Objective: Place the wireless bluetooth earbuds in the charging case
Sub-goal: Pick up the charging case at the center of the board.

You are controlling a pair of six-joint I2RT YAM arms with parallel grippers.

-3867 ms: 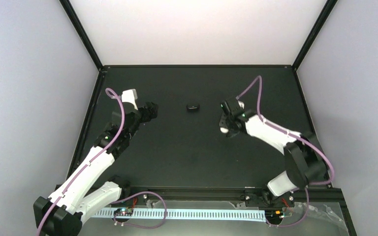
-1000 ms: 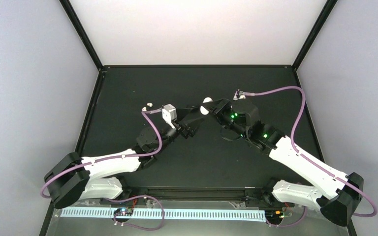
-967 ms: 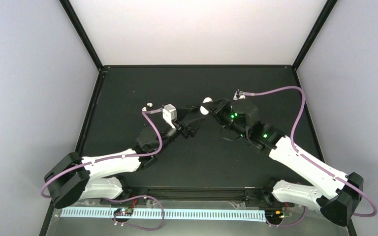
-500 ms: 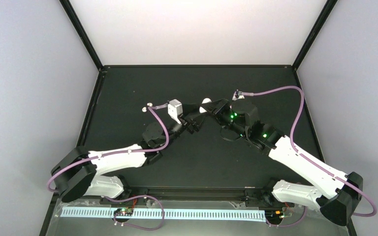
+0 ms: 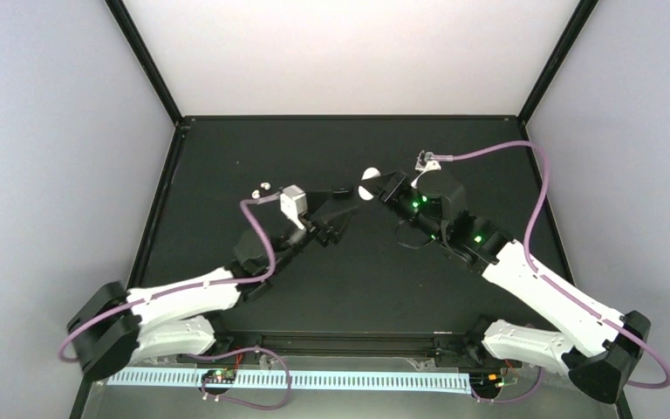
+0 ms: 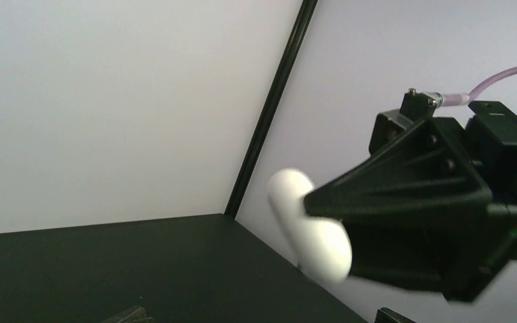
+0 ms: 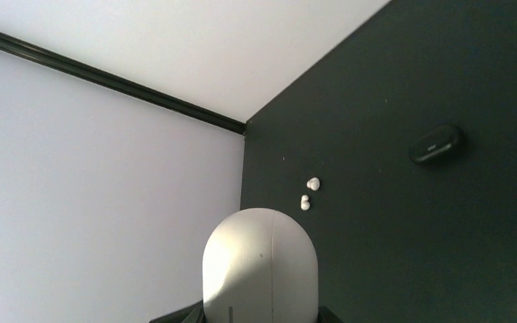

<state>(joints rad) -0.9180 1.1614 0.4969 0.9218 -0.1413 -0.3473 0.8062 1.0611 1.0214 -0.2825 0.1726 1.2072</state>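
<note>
White charging case (image 7: 260, 266) clamped in the right gripper (image 5: 377, 187) at upper centre of the top view, left gripper (image 5: 340, 212) spread wide just left of it, two earbuds (image 7: 313, 183) laid side by side on the black table (image 5: 358, 279) at its upper left, black oval object (image 7: 435, 143) seen lying apart from them

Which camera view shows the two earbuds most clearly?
The right wrist view. Both earbuds lie close together on the table, and they show plainly, white against black. The top view gives only two tiny white specks left of centre. The left wrist view does not show them at all.
</note>
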